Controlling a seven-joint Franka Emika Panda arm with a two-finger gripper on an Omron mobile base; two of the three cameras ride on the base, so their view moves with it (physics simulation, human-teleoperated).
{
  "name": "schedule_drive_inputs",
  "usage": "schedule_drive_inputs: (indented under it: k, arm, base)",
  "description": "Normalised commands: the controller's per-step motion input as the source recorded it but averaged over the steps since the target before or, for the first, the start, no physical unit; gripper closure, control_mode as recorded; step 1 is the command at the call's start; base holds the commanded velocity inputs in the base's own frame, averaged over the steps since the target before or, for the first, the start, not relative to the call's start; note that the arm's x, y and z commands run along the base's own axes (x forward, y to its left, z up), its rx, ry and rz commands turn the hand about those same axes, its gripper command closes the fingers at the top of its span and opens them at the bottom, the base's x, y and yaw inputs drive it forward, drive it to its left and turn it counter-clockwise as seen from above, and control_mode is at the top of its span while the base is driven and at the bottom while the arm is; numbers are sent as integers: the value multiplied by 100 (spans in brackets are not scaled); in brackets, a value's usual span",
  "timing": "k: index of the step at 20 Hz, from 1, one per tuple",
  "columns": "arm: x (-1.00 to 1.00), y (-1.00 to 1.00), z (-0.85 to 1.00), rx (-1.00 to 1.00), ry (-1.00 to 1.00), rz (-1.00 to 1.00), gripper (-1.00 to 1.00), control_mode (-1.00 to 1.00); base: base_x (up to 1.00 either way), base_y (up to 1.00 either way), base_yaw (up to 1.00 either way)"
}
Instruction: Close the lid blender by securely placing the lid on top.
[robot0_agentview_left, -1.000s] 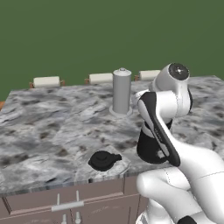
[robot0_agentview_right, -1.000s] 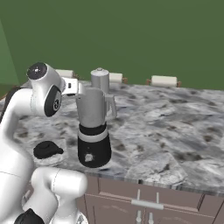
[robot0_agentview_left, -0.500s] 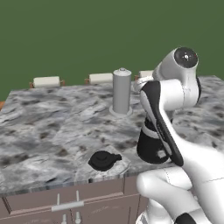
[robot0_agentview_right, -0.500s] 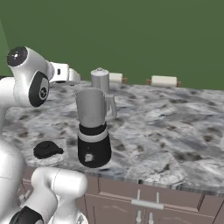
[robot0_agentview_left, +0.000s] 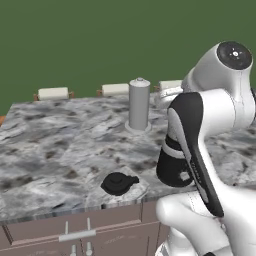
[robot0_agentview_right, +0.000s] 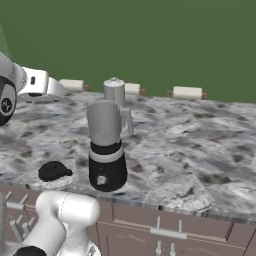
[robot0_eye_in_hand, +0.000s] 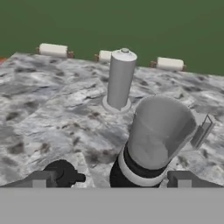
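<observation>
The blender stands near the counter's front edge, with a black base, a white band and an open-topped grey jar with a side handle. The black lid lies flat on the counter to its left, apart from it. In the hand view the jar's open mouth is below and ahead of my gripper, and the lid is at the lower left. My fingertips are spread wide, with nothing between them. My arm hides most of the blender in the left base view, where the lid lies beside it.
A taller slim grey cylinder with a knobbed top stands behind the blender, and is also seen in the hand view. White rolls line the back edge of the marble counter. Cabinet drawers run below the front edge.
My arm has swung up and back, its elbow joint rising and moving outward in both base views. The blender and the lid have not moved.
</observation>
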Motion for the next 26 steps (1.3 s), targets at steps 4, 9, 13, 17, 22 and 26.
schedule_drive_inputs:
  k: [4,9,13,17,22,26]
  arm:
    - [-70,96,-47,3,17,0,-100,-100]
    - [-13,90,-56,0,22,0,-100,-100]
    - [3,44,-61,0,19,0,-100,-100]
    - [40,15,-69,0,19,0,-100,-100]
    - [41,0,-72,-1,20,0,-100,-100]
    - [23,0,-62,0,17,0,-100,-100]
  base:
    - [0,0,0]
    - [0,0,0]
    - [0,0,0]
    - [0,0,0]
    - [0,0,0]
    - [0,0,0]
